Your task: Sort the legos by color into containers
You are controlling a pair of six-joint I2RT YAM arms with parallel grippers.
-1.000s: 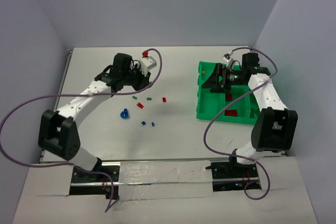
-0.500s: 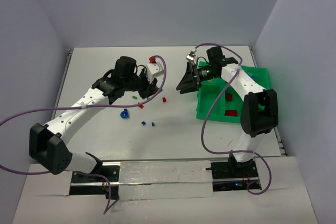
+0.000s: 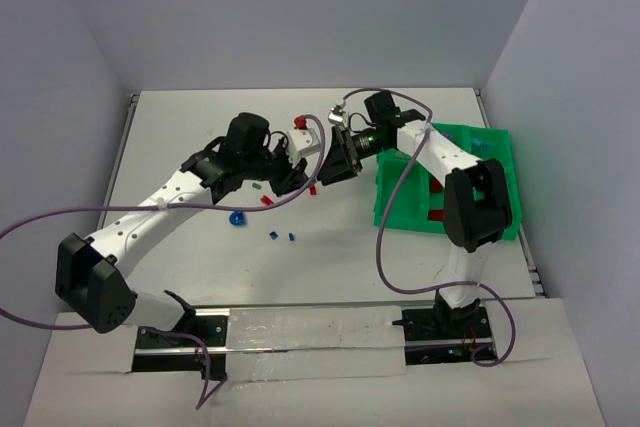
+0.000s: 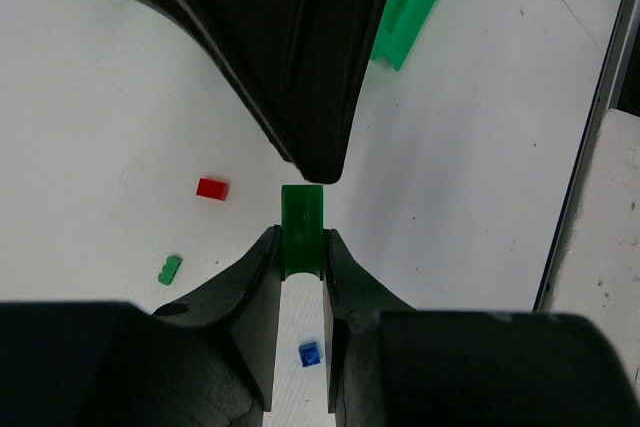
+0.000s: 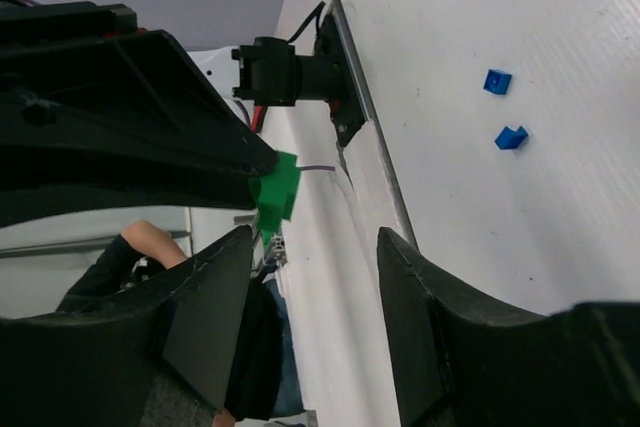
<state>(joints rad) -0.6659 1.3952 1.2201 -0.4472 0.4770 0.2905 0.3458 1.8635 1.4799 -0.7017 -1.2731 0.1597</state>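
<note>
Above the white table [image 4: 470, 147], the left gripper [image 4: 300, 252] pinched one tiny green plastic brick [image 4: 302, 209] — the right gripper [image 5: 315, 237] faced it, fingers spread wide. Just below lay three loose pieces — one red brick [image 4: 212, 188], one small green brick [image 4: 169, 269], one blue brick [image 4: 311, 353].

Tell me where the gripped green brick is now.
The green brick is mid-frame in the left wrist view, clamped by the left end effector, just below the right end effector.
</note>
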